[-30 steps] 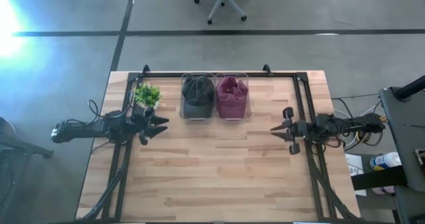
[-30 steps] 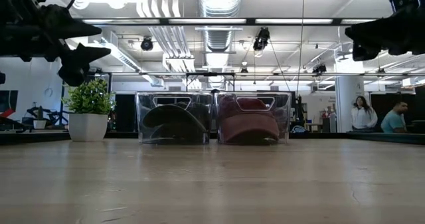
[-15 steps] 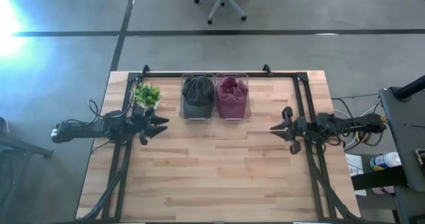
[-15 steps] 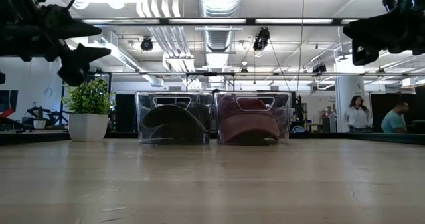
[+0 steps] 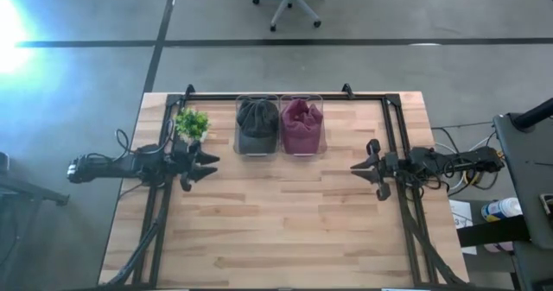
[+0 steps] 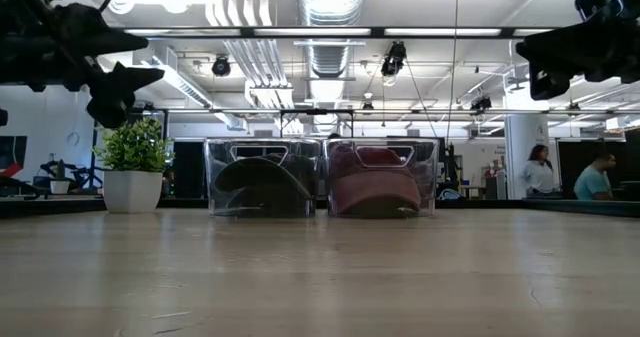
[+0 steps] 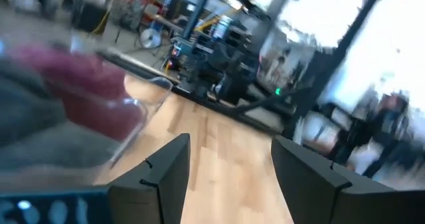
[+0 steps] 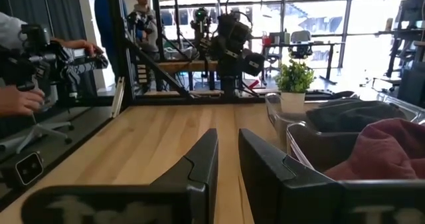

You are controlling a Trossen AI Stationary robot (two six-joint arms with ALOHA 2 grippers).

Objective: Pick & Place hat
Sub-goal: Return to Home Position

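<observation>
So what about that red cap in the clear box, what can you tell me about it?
The red cap looks like soft, dark-red fabric, bunched up when seen from above. It sits inside the right clear bin near the back edge of the table. From table height its crown is domed; it rests on the bin's floor and fills most of the width. That bin stands right beside the one holding the black cap. Nothing but its bin touches it.
</observation>
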